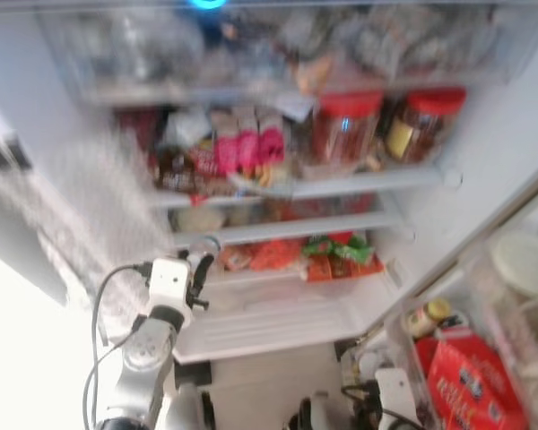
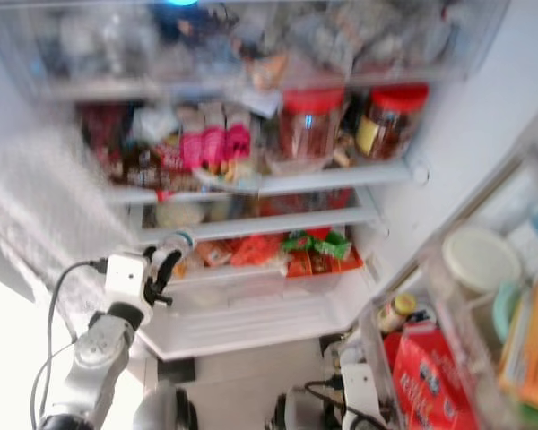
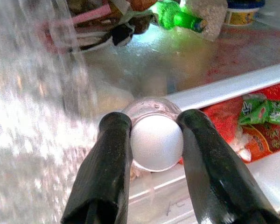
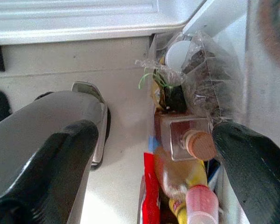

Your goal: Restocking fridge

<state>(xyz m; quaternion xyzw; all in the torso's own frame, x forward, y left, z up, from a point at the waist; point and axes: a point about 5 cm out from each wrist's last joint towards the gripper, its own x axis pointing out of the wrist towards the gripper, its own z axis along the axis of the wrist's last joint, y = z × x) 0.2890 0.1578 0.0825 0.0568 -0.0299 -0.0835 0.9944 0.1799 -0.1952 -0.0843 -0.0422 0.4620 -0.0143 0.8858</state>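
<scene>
Bottle (image 3: 156, 140): white-capped, clear, gripped at the cap, held at the front edge of a lower fridge shelf (image 1: 278, 228).
Left pincer (image 3: 154, 140): clenched on the bottle.
Right pincer (image 4: 149, 163): fingers spread wide, low above the floor (image 4: 60, 60), near a jar (image 4: 186, 140).

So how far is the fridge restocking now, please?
The fridge shelves already hold jars, packets and bags. In hand: the left gripper is shut on a clear bottle with a white cap, raised at the lower shelf beside the fridge's left wall. Left to do: set it down, then move the bottles and bags standing in the door bin under the open right gripper.
</scene>
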